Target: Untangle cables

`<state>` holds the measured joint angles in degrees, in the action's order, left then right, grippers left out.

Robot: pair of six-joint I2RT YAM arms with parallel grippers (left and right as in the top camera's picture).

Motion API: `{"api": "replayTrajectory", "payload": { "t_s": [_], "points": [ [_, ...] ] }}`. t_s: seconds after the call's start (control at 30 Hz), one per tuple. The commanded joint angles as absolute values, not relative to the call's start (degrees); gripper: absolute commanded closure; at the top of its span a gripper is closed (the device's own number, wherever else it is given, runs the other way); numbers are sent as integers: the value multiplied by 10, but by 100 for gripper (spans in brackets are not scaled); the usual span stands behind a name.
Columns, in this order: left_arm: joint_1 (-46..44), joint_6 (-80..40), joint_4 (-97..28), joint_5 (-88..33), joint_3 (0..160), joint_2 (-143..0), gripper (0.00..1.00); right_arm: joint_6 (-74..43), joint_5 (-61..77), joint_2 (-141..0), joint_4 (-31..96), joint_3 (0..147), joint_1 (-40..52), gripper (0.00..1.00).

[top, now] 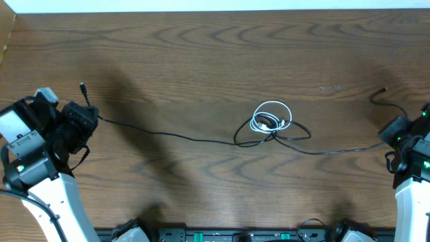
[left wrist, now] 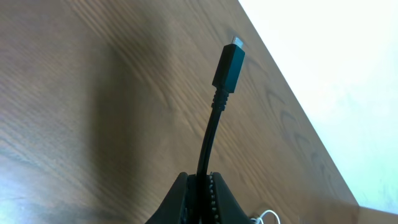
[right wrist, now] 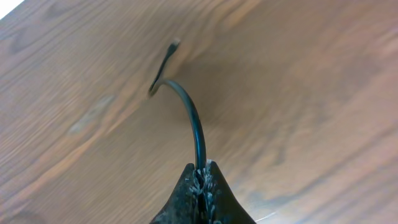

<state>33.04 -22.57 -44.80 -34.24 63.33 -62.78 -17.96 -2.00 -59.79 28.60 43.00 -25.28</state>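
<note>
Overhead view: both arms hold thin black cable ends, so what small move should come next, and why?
Probably open the right gripper. It and the left gripper are shut on thin black cable near its plug ends; mid-table the black runs tangle with the small white cable coil; a fresh hold may help slip them apart.

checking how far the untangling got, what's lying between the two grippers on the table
Overhead view: black cable leads from the left gripper and from the right gripper into a tangle midway, looped with a small white cable coil.
</note>
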Motion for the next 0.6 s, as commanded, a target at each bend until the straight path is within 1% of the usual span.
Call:
{"api": "replayTrajectory", "payload": {
  "t_s": [0.0,0.17,0.23,0.27,0.3,0.37,0.43,0.5,0.57],
  "points": [
    [305,-230,-443,-356,632,-632,92,-190,105,-613,293,430,-252,98],
    [257,-230,-442,-356,632,-649,92,-170,213,-625,296,430,-245,85],
    [235,-228,-442,-356,632,-658,84,-171,230,-626,296,430,-245,81],
    [220,-225,-442,-356,632,-666,75,-171,234,-626,296,430,-244,79],
    [211,-225,-442,-356,632,-670,71,-171,234,-626,296,430,-243,78],
    [188,-225,-442,-356,632,-684,60,-171,239,-626,298,430,-243,73],
    [163,-225,-442,-356,632,-699,52,-171,249,-626,299,430,-243,69],
    [128,-226,-440,-356,632,-719,47,-171,253,-626,301,430,-239,66],
    [98,-226,-438,-356,632,-735,45,-166,253,-626,306,430,-232,63]
  ]
}}
